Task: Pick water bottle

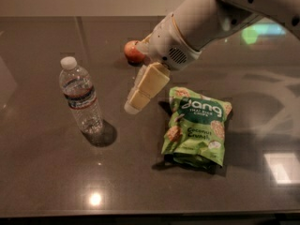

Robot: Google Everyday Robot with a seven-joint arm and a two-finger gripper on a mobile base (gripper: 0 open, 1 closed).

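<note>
The water bottle (80, 97) stands upright at the left of the dark table. It is clear ribbed plastic with a white cap and a dark label band. My gripper (133, 106) hangs from the white arm that comes in from the upper right. It is above the table, to the right of the bottle with a gap between them, near the height of the bottle's label. It holds nothing that I can see.
A green snack bag (197, 125) lies flat to the right of the gripper. A red apple (133, 51) sits at the back, partly hidden behind the arm. The table (47, 182) has a reflective dark top.
</note>
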